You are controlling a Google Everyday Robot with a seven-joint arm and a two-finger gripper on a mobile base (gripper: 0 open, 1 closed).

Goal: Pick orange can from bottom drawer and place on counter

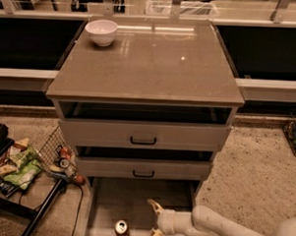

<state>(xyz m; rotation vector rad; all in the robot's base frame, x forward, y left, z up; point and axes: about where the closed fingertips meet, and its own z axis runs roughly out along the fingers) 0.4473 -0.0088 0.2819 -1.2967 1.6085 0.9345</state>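
Gripper (pixel 152 221): bottom centre of the view, fingers spread apart.
White bowl (pixel 101 32): far above the gripper and to its left, upright.
Upper drawer front (pixel 186 136): well above the gripper, black handle.
Second drawer front (pixel 185 170): just above the gripper, black handle.
Snack packets (pixel 20 166): well left of the gripper, on a black wire rack (pixel 49 147).
Small red-and-silver cans (pixel 63 158): up and left of the gripper, at the rack's edge.
Black cable (pixel 78 205): left of the gripper.
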